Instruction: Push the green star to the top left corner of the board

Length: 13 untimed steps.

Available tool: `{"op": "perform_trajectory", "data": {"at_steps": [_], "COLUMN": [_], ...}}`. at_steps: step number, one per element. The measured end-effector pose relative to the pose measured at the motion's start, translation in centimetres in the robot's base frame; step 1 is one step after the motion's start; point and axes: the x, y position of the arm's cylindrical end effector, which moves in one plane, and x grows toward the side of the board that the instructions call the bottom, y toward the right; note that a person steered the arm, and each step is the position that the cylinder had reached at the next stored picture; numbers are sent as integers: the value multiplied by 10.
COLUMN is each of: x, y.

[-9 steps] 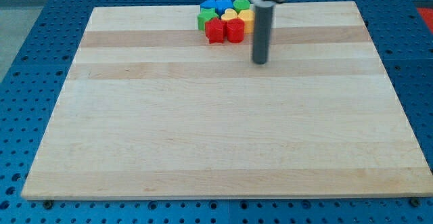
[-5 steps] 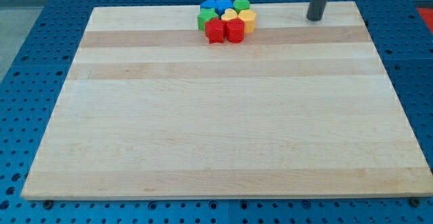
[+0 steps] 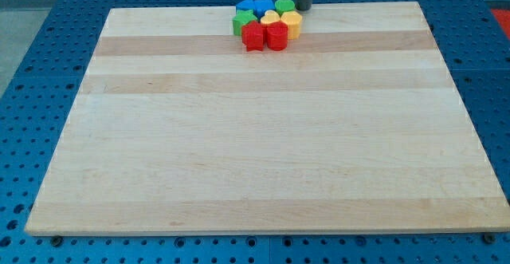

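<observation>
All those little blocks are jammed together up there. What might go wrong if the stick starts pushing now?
My tip sits at the cluster's right, beside a green block. Pushing left would likely drag the yellow blocks and blue blocks along. The cluster hugs the board's top edge, so blocks might slide off.

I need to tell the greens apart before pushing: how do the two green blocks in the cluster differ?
The green block on the left sits at the cluster's left edge, beside the red blocks; the green block on the right sits at the top right, nearest my tip. The left one looks lower and more jagged, the right one rounder. Both share the same green and touch neighbouring blocks.
</observation>
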Motion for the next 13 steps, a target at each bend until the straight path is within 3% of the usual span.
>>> {"op": "perform_trajectory", "data": {"at_steps": [3, 4, 6, 7, 10, 13], "x": [16, 43, 54, 83, 91, 88], "y": [-56, -55, -56, -80, -191, -154]}}
